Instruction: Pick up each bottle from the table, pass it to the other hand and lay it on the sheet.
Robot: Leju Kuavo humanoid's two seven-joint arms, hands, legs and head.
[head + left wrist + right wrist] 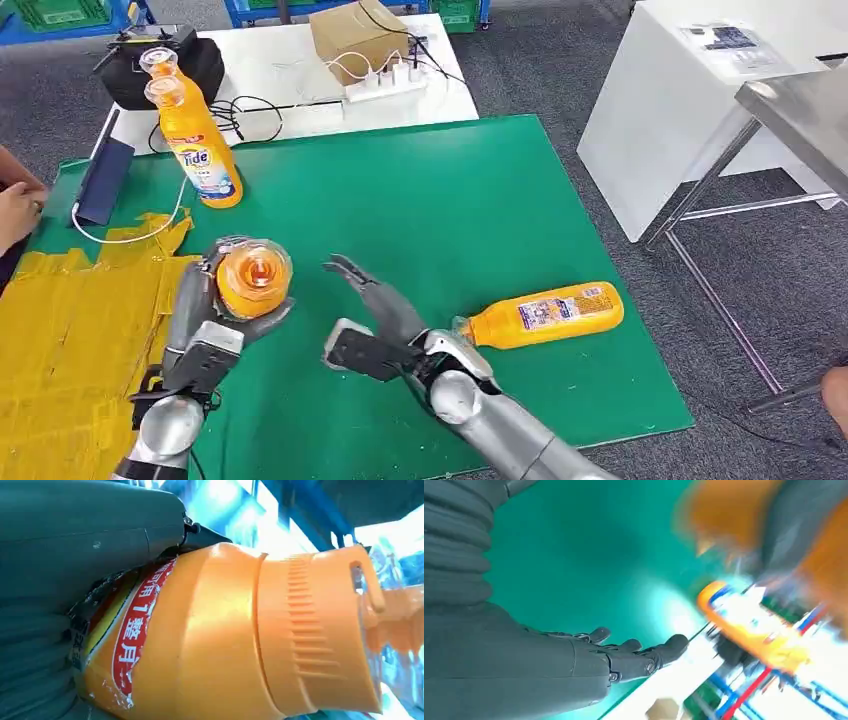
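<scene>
The table (420,190) is covered with a green mat, and on its near left lies the yellow sheet (70,330), crumpled and, as far as the head view shows, with no bottle laid on it yet; so I judge the task to be in its first round, with nothing delivered. Four orange bottles are in play. The lying bottle (545,315) rests on its side on the green mat at the near right, just beyond the right forearm, cap pointing left. The standing bottle (200,145) is upright at the far left of the mat, near the sheet's far corner, with another orange cap visible just behind it. The held bottle (253,280) is up off the table at the near left, cap turned toward the camera, gripped around its body by the left hand (215,320); the left wrist view shows its orange shoulder and ribbed cap close against that hand. The right hand (375,320) holds nothing: its fingers are spread and stretched toward the held bottle, close to it but apart from it. That reads to me as the hand-over having just happened. Left to do, by my judgement: lay the bottle on the sheet, then repeat for the others.
</scene>
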